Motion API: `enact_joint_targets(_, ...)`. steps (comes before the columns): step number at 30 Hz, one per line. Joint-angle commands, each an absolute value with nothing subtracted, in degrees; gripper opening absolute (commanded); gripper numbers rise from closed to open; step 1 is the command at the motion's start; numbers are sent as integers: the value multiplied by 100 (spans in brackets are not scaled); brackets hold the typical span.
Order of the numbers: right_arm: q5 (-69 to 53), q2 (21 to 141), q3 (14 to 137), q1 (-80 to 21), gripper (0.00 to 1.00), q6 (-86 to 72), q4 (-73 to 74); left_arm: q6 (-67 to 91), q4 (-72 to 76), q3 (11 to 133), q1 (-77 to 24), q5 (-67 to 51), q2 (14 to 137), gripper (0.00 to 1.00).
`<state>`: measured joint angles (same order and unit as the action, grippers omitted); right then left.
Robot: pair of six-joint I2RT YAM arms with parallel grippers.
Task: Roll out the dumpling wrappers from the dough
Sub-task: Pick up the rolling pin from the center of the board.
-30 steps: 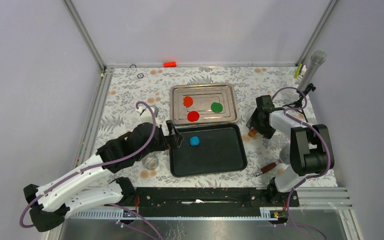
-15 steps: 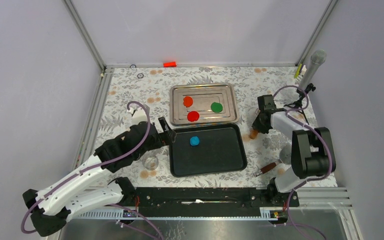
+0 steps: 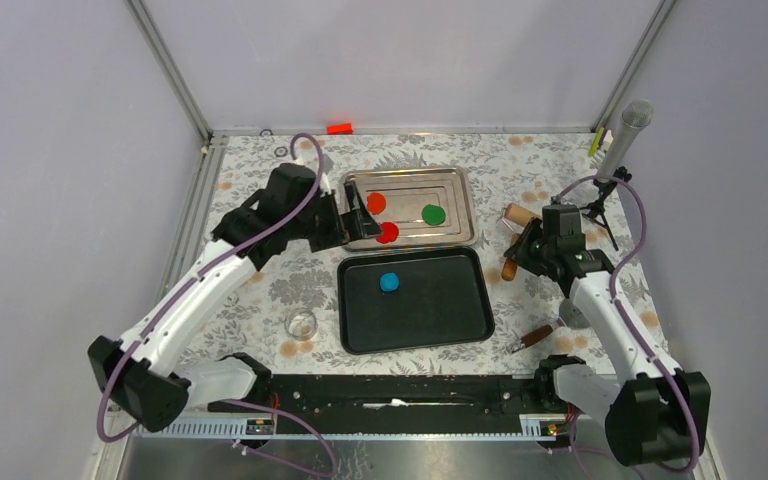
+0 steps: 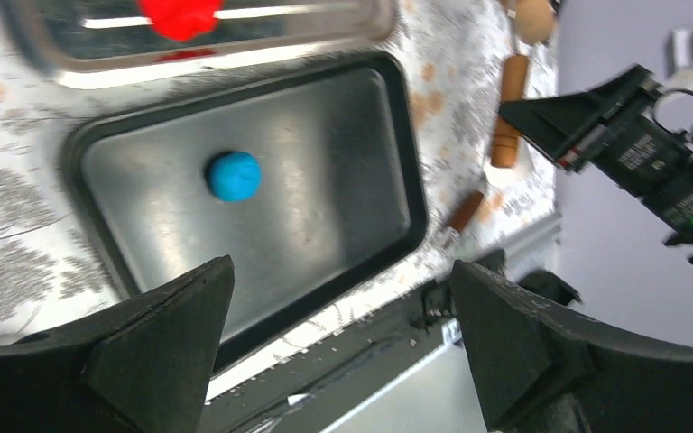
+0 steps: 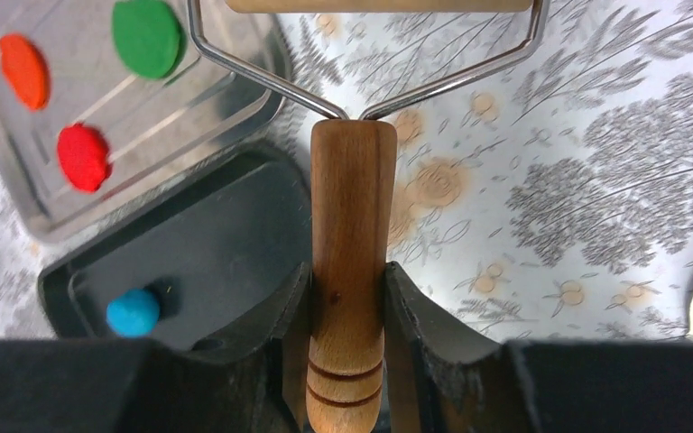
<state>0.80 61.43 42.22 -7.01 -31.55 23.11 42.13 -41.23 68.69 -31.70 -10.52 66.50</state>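
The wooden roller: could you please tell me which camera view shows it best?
The right wrist view: the wooden roller is close and sharp, its handle clamped between the jaws. The top external view shows it small; the left wrist view, distant and blurred.

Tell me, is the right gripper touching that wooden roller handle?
Touching. Right wrist view: the right gripper presses its fingers against both sides of the handle.

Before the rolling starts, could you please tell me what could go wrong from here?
The right gripper grips the wooden roller handle only around its middle, so it may twist under pressure. The open left gripper holds nothing, so the black tray under the blue dough puck could slide.
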Motion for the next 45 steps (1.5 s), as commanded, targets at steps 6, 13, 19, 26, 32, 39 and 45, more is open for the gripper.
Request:
enact_joint_targets(6,-2589,5351,4448,-720,0,-2211,2510,3351,-3952,7819,-3155,-3273,7400,99)
enact_joint_targets(13,-3173,5082,4964,-1171,0,-1507,2838,2875,-4422,8322,-3172,-4142,7732,99)
enact_joint_targets(19,-2918,5062,5184,-1988,0,-1498,2596,3053,-4403,8467,-3173,-4175,7942,99)
enact_joint_targets(26,-2418,5202,5347,-2834,0,-1099,2562,3545,-4005,8518,-2972,-4499,8034,99)
enact_joint_targets(32,-2348,5281,5493,-3184,0,-768,2679,3369,-4484,8583,-2971,-4466,8322,99)
enact_joint_targets(39,-2399,5295,5546,-3534,0,-703,2440,3523,-4699,8702,-2971,-4558,8654,99)
enact_joint_targets(45,-2489,5425,5649,-3786,0,-535,2333,3615,-4702,8774,-2953,-5115,8930,99)
